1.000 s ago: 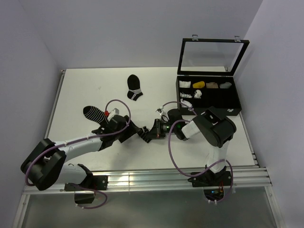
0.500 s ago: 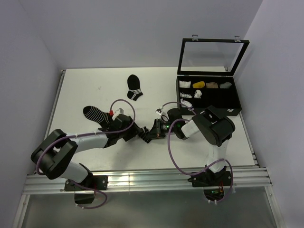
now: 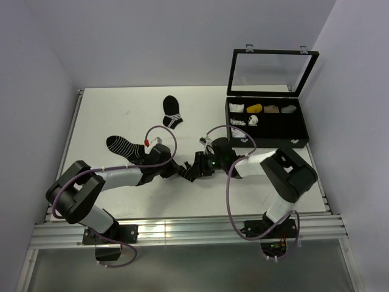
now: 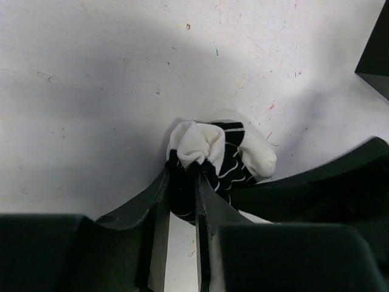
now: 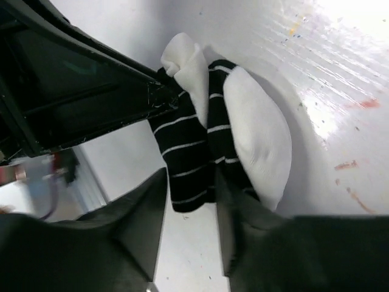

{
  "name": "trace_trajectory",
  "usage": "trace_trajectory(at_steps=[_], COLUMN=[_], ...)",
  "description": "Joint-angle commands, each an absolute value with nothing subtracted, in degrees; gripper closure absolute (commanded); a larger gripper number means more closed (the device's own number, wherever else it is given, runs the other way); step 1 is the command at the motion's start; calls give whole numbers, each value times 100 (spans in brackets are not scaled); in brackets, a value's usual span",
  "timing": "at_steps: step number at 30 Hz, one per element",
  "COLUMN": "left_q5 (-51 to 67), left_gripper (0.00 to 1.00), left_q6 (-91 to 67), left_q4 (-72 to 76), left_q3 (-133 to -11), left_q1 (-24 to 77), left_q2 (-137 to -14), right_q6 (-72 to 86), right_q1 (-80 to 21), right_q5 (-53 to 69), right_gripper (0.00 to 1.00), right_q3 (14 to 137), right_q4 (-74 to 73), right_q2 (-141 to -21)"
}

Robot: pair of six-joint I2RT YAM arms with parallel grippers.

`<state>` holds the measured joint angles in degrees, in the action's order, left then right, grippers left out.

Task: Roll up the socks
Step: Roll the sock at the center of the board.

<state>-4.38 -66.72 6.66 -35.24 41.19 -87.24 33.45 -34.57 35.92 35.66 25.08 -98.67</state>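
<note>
The socks [image 4: 196,143] lie bunched together as one small bundle on the white table, a white one wrapped with a black one with thin white stripes [image 5: 193,155]. My left gripper [image 4: 182,177] is shut on the black fabric at the bundle's near end. From the opposite side my right gripper [image 5: 189,182] stands open, its fingers loosely either side of the striped black end, with a gap on its left. In the top view the left gripper [image 3: 180,171] and the right gripper [image 3: 193,170] meet tip to tip at mid-table and hide most of the bundle.
A black sock with thin white stripes [image 3: 121,146] lies behind the left arm. Another black sock with white bands [image 3: 172,112] lies farther back. A black compartment box [image 3: 290,131] with its glass lid raised stands at the right, holding small items.
My left gripper has slid right to the bundle and closed on it. My right gripper, shut before, has opened its jaws around the striped end.
</note>
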Motion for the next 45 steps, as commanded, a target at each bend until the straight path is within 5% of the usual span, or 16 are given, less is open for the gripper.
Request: trace_trajectory(at_steps=[1, 7, 14, 39, 45], left_q5=[-624, -712, -598, -457, -536], left_gripper=[99, 99, 99, 99, 89], left_q6=[-6425, -6232, -6152, -6196, -6293], left_q4=[18, -685, -888, -923, -914], left_q3=[-3753, -4034, -4192, -4219, -4113], left_q1=[4140, 4148, 4148, 4157, 4157], left_q2=[-8737, -8666, -8710, -8675, -8490], right_q6=[2453, 1767, 1109, 914, 1081], right_q1=[-3813, -4902, -5642, -6442, -6399], right_q5=[2042, 12, -948, -1828, -1714], right_gripper=[52, 47, 50, 53, 100], right_q3=[3656, 3578, 3656, 4614, 4474], right_q4=[1486, 1274, 1406, 598, 615], right_q2=[-9221, -8342, -8103, -9905, -9739])
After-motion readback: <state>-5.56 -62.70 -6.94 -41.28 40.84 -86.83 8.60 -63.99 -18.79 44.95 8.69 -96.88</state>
